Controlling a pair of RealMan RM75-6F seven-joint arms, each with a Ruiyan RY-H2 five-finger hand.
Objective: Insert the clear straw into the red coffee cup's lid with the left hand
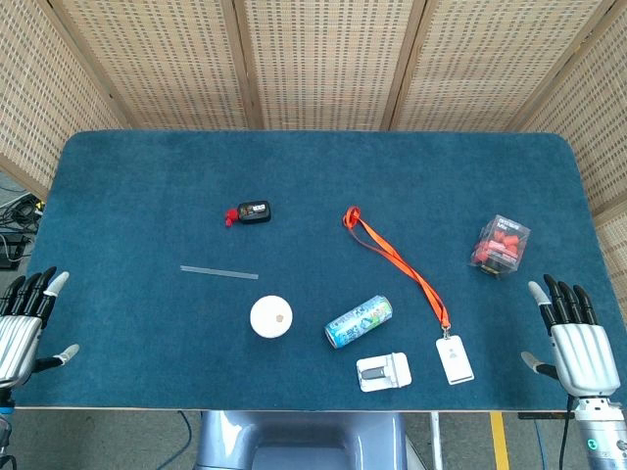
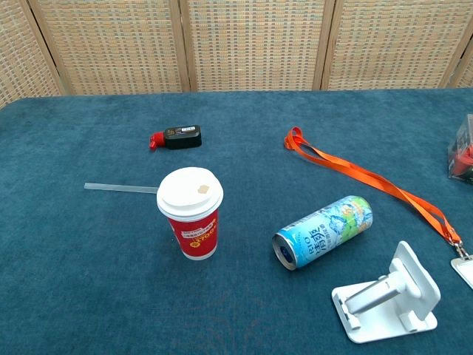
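Note:
The red coffee cup [image 2: 191,225] stands upright near the table's front, capped by a white lid [image 1: 270,316] with a small hole. The clear straw [image 1: 218,271] lies flat on the blue cloth just behind and left of the cup; in the chest view the straw [image 2: 118,188] runs partly behind the lid. My left hand [image 1: 24,321] hovers over the table's front left corner, fingers spread, holding nothing, far from the straw. My right hand [image 1: 572,339] hovers over the front right corner, fingers apart and empty. Neither hand shows in the chest view.
A blue drink can [image 1: 359,322] lies on its side right of the cup. A white phone stand [image 1: 384,372], an orange lanyard [image 1: 397,258] with a badge [image 1: 455,360], a small black device [image 1: 253,211] and a clear box of red items [image 1: 501,245] also lie on the table.

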